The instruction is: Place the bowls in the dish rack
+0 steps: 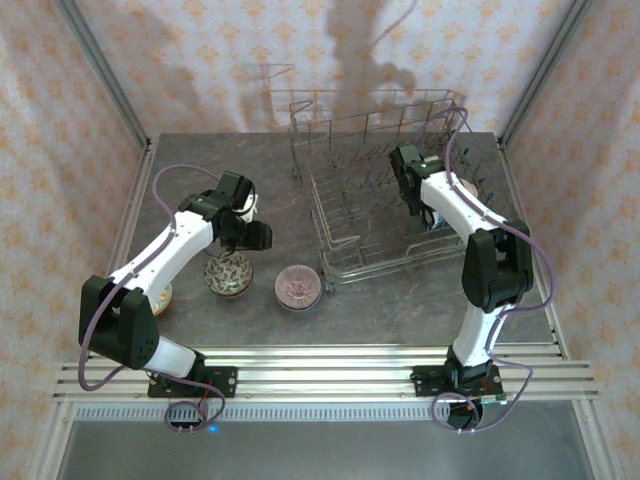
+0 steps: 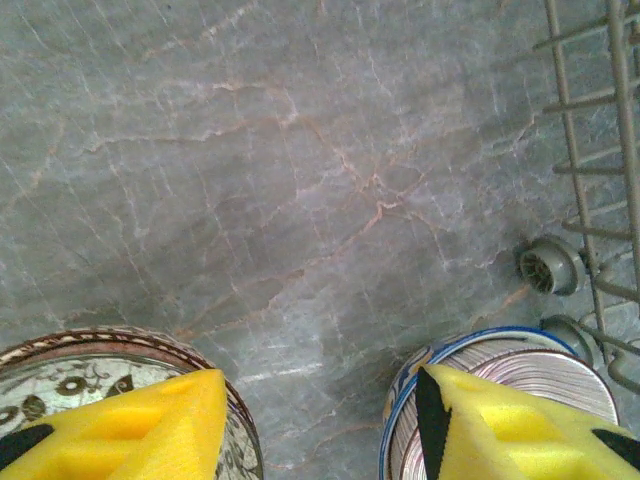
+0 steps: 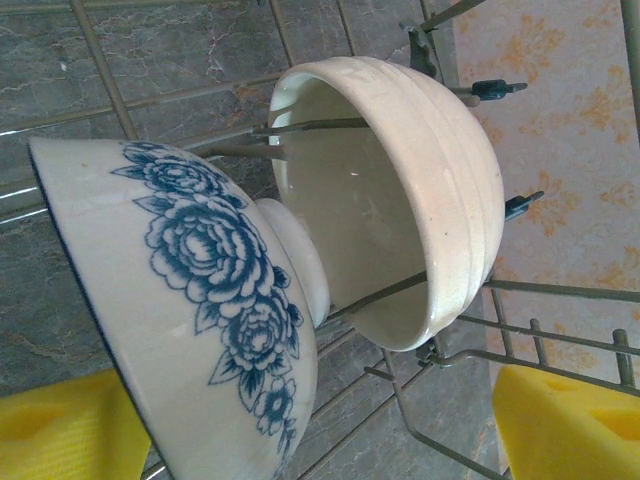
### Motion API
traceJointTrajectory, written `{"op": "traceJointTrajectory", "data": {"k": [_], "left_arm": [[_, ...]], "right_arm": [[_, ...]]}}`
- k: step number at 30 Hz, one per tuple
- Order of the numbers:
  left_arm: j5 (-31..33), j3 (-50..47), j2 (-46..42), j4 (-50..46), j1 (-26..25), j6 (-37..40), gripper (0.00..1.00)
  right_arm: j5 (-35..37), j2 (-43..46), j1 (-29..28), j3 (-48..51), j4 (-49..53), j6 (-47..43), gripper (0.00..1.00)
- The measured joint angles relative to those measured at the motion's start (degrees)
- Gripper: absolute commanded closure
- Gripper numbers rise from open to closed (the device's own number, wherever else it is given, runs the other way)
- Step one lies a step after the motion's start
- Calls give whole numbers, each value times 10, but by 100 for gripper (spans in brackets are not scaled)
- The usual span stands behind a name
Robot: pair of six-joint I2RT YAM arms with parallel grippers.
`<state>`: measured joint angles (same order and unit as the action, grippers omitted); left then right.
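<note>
Wire dish rack (image 1: 350, 200) tines prop a blue-flowered bowl (image 3: 200, 260) beside a ribbed cream bowl (image 3: 440, 190); your right claw (image 3: 315, 425) stands wide, your left claw (image 2: 320, 400) parted, empty.

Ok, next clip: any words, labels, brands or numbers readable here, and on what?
None readable. The blue-and-white bowl carries only painted flowers, the cream bowl is plain, the dark-rimmed bowl shows ornament without letters, and the dish rack bears no visible tag.
</note>
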<state>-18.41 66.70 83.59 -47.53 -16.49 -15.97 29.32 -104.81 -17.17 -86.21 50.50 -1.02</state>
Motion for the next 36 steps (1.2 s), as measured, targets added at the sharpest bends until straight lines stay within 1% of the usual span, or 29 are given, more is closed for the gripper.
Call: {"op": "traceJointTrajectory", "data": {"k": [6,10,14,19,24,30,36], "left_arm": [[-24,-1,3,-3,-16,11,47],[-29,1,26,-11,-30,23,48],[-35,1,45,-17,-33,30,48],[-39,10,48,-28,-34,43,49],[-42,24,53,-37,-36,59,50],[-55,27,70,-52,-54,74,51],[-65,37,94,-71,-82,90,51]], "right_arm": [[-11,0,5,-6,4,-16,13],[-27,0,7,-11,9,-31,14],[-50,7,9,-11,10,-51,14],[-100,19,1,-11,10,-75,14],[-113,20,0,-13,9,-98,15],[-123,20,0,-18,9,-124,15],[-143,22,0,-30,9,-130,15]]}}
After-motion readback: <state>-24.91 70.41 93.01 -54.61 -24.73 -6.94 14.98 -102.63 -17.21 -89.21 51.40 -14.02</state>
